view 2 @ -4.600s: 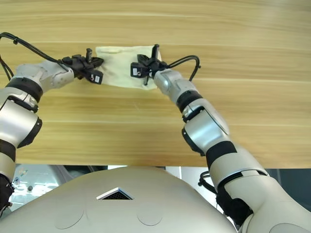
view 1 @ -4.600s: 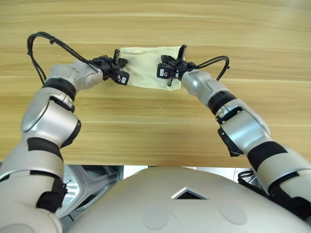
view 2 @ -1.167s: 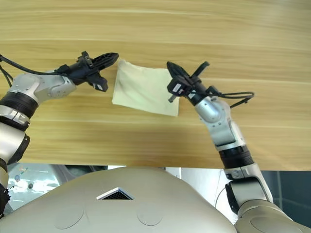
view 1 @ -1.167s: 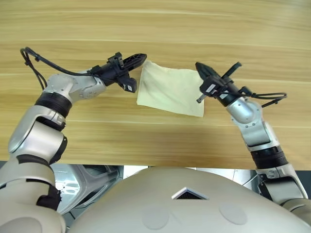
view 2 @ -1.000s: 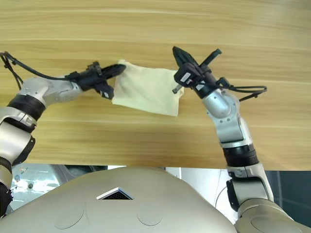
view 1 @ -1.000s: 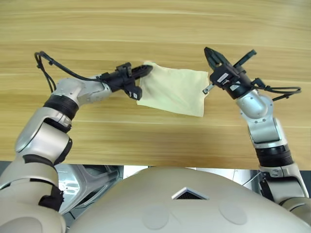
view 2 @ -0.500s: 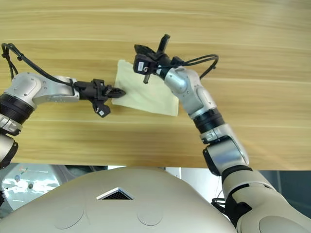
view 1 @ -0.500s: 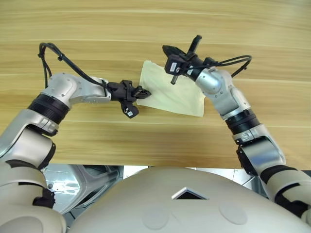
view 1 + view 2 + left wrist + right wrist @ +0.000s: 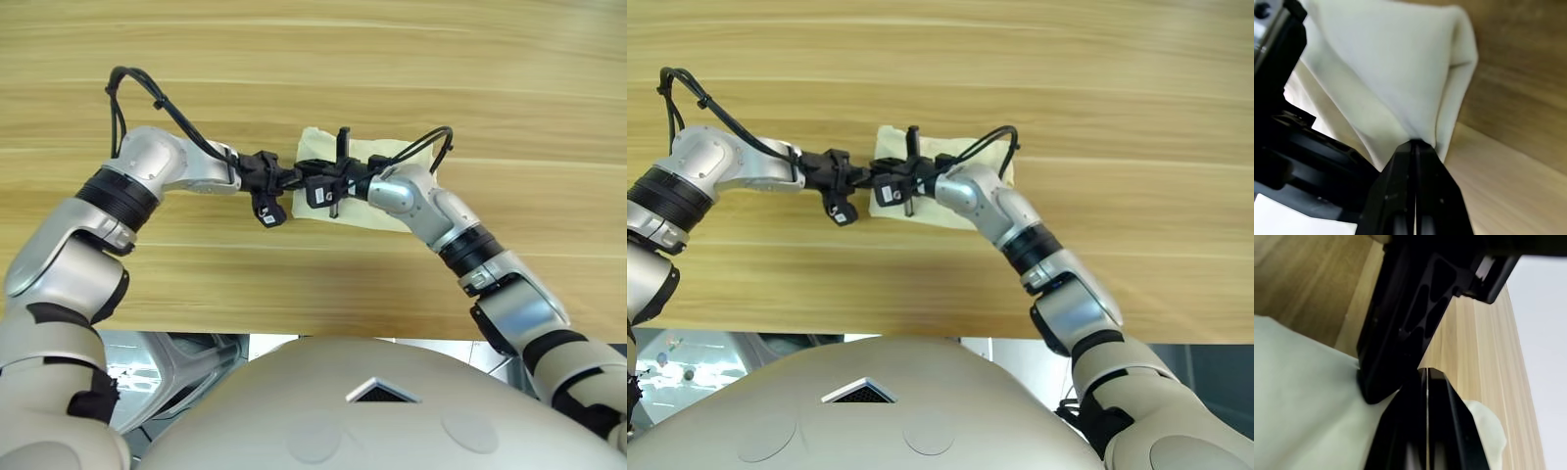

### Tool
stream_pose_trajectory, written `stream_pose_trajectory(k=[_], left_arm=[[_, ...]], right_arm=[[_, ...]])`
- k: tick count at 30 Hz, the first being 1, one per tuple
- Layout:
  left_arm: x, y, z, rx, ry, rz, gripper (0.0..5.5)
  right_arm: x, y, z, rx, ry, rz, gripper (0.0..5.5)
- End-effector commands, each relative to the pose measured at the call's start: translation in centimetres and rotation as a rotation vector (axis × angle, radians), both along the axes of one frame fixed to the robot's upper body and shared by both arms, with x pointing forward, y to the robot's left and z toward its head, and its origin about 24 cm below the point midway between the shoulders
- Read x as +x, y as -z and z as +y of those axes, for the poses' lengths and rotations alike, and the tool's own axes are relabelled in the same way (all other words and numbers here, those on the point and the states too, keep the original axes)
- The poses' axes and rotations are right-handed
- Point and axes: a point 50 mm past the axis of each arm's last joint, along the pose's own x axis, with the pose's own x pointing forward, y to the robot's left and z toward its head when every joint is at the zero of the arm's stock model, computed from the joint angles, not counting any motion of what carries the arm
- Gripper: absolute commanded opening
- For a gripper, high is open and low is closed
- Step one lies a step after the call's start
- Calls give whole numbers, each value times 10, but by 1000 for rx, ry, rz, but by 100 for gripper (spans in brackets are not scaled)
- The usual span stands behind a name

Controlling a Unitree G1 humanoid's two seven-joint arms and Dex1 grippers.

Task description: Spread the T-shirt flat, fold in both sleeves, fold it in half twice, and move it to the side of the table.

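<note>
Pale yellow T-shirt (image 9: pixel 364 152), already folded small, lies on the wooden surface (image 9: pixel 294 59). We pinch its left edge in our closed left tool (image 9: pixel 1415 144). Our right tool (image 9: pixel 1426 377) is closed beside it. Moving it aside remains, we judge.

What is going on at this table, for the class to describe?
The robot's left claw is shut on a corner of the pale yellow folded T-shirt, which lies on the light wooden table straight ahead of the robot. The right claw has its fingers closed at that same edge, right beside the left claw; whether it grips cloth is unclear. The shirt is already folded small.
</note>
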Motion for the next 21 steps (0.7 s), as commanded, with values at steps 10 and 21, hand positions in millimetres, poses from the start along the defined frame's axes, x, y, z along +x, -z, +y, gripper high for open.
stream_pose_trajectory(k=[10,21], left_arm=[[-14,22,-3,36,55,55,0],[-16,29,-1,35,51,60,0]], right_arm=[[33,21,-27,-28,206,90,4],[67,0,-69,326,416,314,4]])
